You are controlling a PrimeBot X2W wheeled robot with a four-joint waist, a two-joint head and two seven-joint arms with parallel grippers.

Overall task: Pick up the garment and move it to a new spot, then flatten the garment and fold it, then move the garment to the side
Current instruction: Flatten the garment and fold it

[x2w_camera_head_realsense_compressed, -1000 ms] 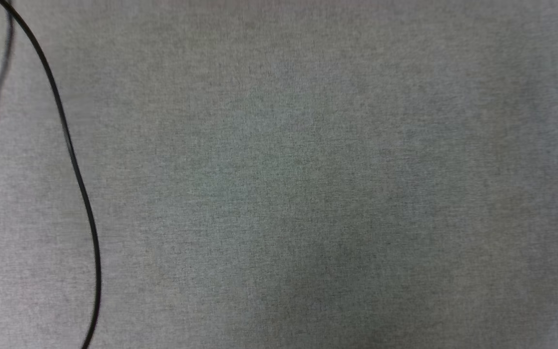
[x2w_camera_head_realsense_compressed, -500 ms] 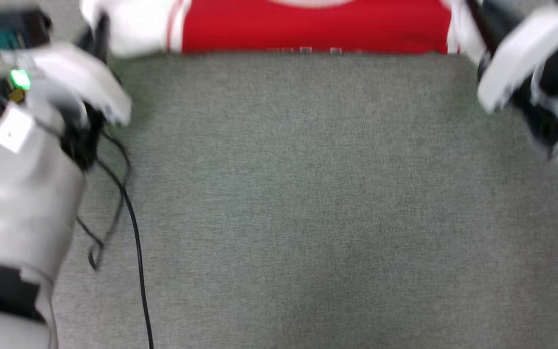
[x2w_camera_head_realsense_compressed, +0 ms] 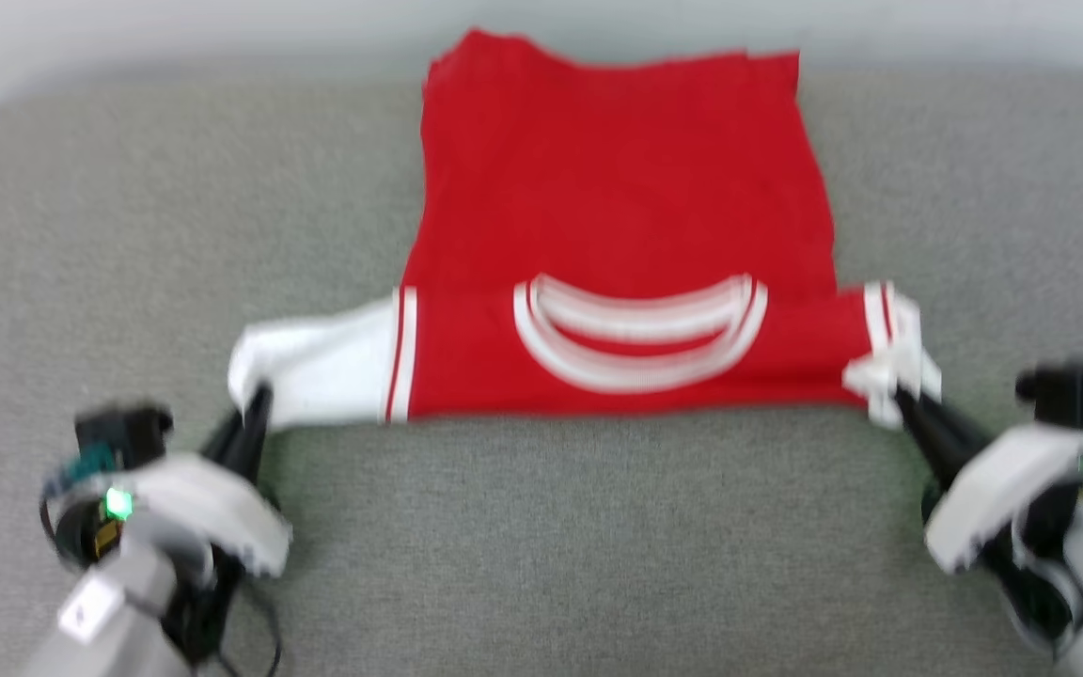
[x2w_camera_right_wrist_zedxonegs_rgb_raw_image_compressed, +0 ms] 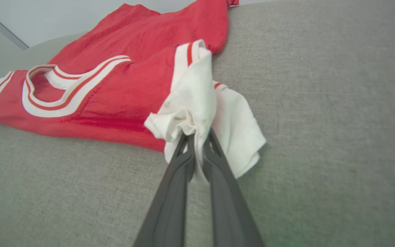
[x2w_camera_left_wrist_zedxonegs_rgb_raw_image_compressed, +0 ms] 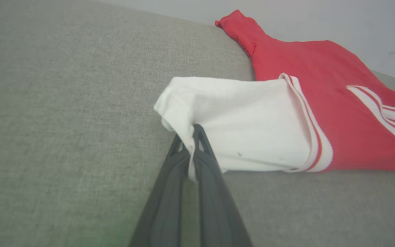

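Open grey surface (x2w_camera_head_realsense_compressed: 598, 545) near and to both sides
The garment (x2w_camera_head_realsense_compressed: 617, 188) lies across the middle, its sleeves pinched by the left gripper (x2w_camera_head_realsense_compressed: 258, 400) and right gripper (x2w_camera_head_realsense_compressed: 897, 404); the grey surface in front of it and on either flank lies open, and a pale wall (x2w_camera_head_realsense_compressed: 222, 28) bounds the far edge.

Left tool (x2w_camera_head_realsense_compressed: 258, 400), right tool (x2w_camera_head_realsense_compressed: 896, 402), both clamping garment (x2w_camera_head_realsense_compressed: 617, 207)
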